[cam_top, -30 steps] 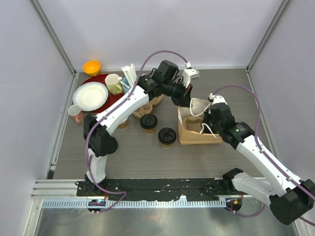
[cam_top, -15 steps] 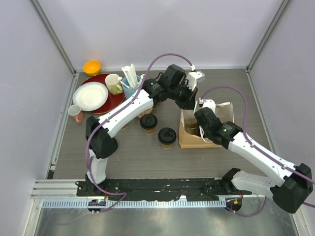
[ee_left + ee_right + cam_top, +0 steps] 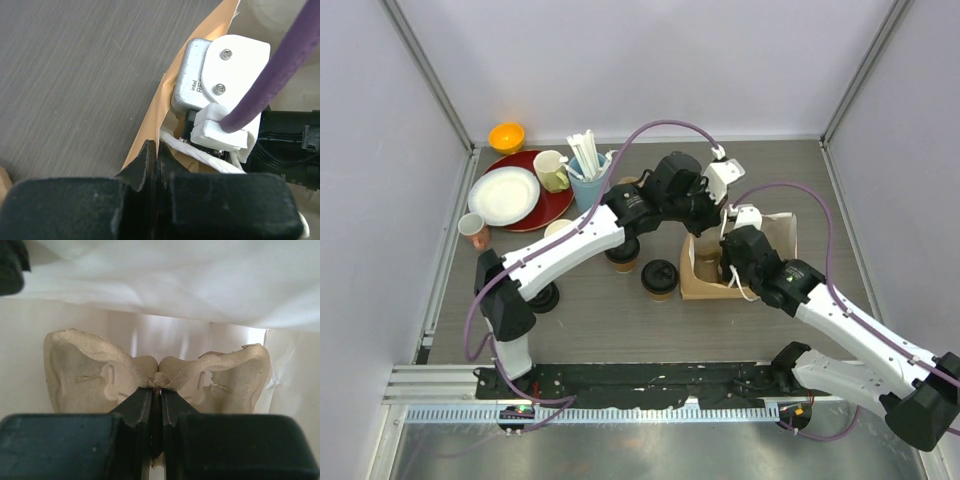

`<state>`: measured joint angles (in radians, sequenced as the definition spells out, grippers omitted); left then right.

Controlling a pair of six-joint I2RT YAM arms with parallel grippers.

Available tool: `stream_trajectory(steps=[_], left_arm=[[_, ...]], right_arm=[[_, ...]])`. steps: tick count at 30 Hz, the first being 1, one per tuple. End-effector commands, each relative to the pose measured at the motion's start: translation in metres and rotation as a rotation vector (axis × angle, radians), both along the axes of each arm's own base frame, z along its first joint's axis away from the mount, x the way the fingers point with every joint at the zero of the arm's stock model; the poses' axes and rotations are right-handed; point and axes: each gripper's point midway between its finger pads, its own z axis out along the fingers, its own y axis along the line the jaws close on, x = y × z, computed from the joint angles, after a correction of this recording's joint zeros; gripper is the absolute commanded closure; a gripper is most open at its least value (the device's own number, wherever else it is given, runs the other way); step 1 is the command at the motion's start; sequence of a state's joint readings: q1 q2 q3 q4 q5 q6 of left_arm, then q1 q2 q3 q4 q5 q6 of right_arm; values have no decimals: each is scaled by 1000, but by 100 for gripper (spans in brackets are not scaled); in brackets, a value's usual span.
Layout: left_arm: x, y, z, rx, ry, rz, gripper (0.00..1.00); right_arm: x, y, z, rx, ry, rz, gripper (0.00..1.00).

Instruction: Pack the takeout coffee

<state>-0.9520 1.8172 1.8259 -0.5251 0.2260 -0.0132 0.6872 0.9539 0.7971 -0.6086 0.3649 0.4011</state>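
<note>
Right of centre in the top view, the left end effector (image 3: 156,152) is pinched together on the rim of the paper bag (image 3: 695,288), apparently holding its mouth wide, while the right end effector (image 3: 156,390) is clamped on the pulp cup carrier (image 3: 80,375) inside, probably seating it; the lidded takeout coffee cups (image 3: 660,277) stand on the bench (image 3: 570,320) just left of the bag.

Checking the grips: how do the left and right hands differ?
The left hand pinches the paper bag, the right hand the cup tray. The left hand sits at the bag's rim, the right hand down inside it. Both are shut.
</note>
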Motion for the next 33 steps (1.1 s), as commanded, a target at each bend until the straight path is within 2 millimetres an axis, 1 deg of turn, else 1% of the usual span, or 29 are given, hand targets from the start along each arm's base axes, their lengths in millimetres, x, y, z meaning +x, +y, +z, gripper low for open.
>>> stream_trajectory(steps=[1,2,3,4,5,6,7,8,9,10,12,13,14,16,17,18,19,20,21,22,23,24,26,28,29,31,33], left_arm=[[10,-8,77,-149,-260,41,100],[15,-7,77,-142,-274,72,100],[25,-4,81,-140,-288,128,100],[33,-1,79,-132,-283,186,100],[35,-3,73,-133,-244,216,100],[36,-1,71,-143,-203,252,100],[34,-3,69,-154,-166,265,100],[30,-6,66,-189,-81,296,100],[28,-7,68,-213,-38,309,100],[25,-7,64,-215,10,323,100],[22,-9,58,-249,116,381,100],[21,-9,57,-264,144,398,100],[19,-9,55,-270,169,404,100],[13,-12,47,-271,231,410,100],[13,-11,46,-273,238,413,100],[11,-12,41,-265,242,416,100],[16,-9,39,-260,232,440,100],[18,-7,36,-254,224,453,100],[20,-6,31,-241,213,463,100],[21,-5,31,-234,201,465,100],[23,-3,32,-233,192,473,100],[24,-3,29,-228,190,475,100],[22,-3,29,-226,191,465,100],[22,-5,27,-228,193,461,100],[23,-5,25,-226,192,462,100],[27,-8,24,-230,177,465,100],[31,-10,29,-242,153,460,100]], right_arm=[[7,16,14,20,-62,105,99],[12,19,25,6,-96,137,99],[16,18,26,-75,-109,202,99],[17,21,29,-109,-119,267,99],[23,20,41,-129,-137,299,99],[25,23,44,-122,-129,340,99],[21,35,41,-89,-93,463,99],[19,37,43,-30,-49,515,99],[26,23,42,-1,-15,499,99],[27,19,34,-5,29,523,99],[22,7,31,-80,75,551,99],[23,4,29,-118,83,583,99],[22,2,35,-136,85,592,99],[22,2,40,-156,87,623,99],[20,0,38,-176,107,644,99],[18,-1,35,-179,125,648,99],[15,-2,29,-178,146,654,99],[7,-3,15,-174,195,667,99],[4,-5,8,-175,218,663,99],[5,-6,2,-177,218,646,99],[2,-7,-6,-164,234,612,99],[7,-10,-8,-170,220,579,99],[18,-8,-8,-160,172,536,99],[25,-9,-12,-162,176,486,99],[25,-9,-15,-161,189,486,99],[19,-6,-29,-154,236,497,99],[15,-6,-33,-157,246,501,99]])
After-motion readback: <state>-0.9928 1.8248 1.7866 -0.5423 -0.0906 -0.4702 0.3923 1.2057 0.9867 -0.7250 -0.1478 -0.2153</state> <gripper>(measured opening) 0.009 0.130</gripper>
